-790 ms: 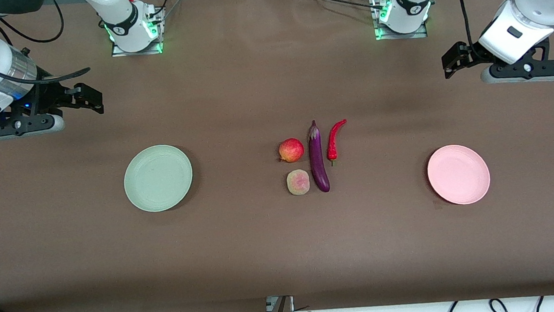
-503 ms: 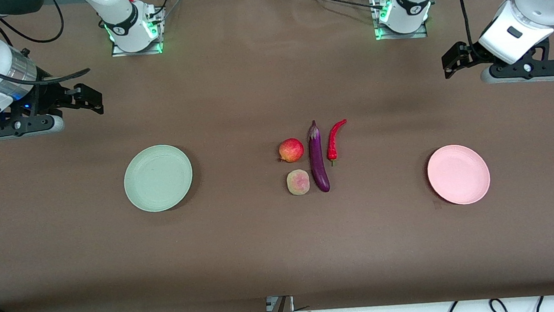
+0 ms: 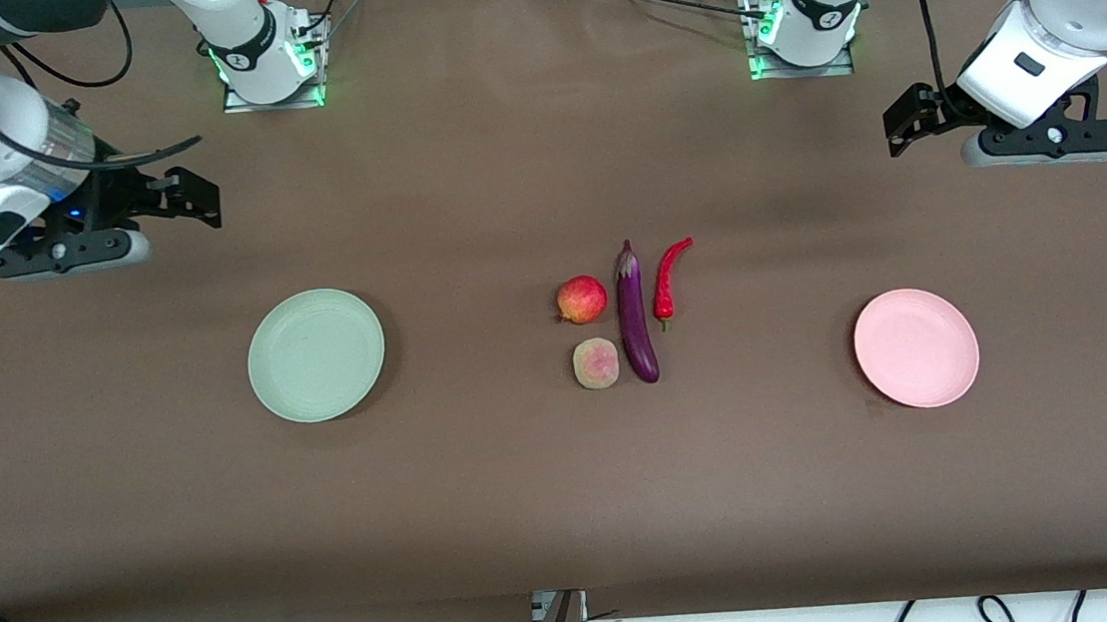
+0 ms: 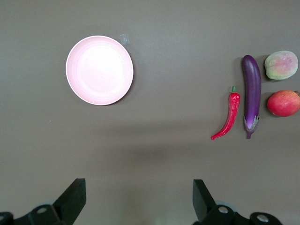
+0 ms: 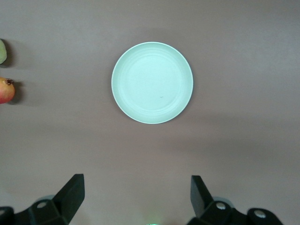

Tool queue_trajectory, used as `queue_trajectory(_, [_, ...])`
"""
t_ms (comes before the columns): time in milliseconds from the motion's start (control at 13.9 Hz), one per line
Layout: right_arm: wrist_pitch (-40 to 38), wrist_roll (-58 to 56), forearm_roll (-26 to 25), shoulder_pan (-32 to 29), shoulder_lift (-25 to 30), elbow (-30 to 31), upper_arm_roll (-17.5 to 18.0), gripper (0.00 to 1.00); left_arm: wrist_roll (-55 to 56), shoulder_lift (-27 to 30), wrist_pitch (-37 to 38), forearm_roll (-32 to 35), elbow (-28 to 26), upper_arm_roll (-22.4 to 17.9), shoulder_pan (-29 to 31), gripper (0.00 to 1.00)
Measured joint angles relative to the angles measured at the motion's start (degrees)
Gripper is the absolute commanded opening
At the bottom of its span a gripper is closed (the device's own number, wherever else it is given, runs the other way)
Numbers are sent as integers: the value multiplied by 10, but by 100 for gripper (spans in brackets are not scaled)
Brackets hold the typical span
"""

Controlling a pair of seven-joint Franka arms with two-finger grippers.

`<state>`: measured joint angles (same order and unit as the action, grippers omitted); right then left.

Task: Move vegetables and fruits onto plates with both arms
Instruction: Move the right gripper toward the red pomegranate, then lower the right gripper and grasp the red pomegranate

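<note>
Shifting toward the table's middle, right claw [image 3: 193,194] spread, empty.

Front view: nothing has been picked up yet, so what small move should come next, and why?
Probably the right gripper, open over bare table, should swing toward the red-yellow fruit. All four items lie mid-table, both the green plate and the pink plate hold nothing, and the left gripper hangs open too.

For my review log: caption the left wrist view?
Open left hand above brown table, round pink plate empty, produce unmoved.
</note>
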<state>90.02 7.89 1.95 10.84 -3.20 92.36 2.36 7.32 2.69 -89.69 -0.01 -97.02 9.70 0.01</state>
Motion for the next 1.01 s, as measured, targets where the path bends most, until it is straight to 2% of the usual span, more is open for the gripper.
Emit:
queue_trajectory(287, [16, 40, 1, 31, -15, 0, 1, 100, 0, 0, 0, 0, 0, 0, 0, 100])
queue_trajectory(503, [65, 118, 22, 78, -57, 5, 2, 100, 0, 0, 0, 0, 0, 0, 0, 100])
queue_trajectory(862, [277, 390, 29, 234, -209, 7, 4, 100, -1, -9, 7, 0, 0, 1, 0, 100])
queue_trajectory(1006, [348, 481, 28, 282, -276, -19, 4, 100, -1, -11, 8, 0, 0, 0, 0, 100])
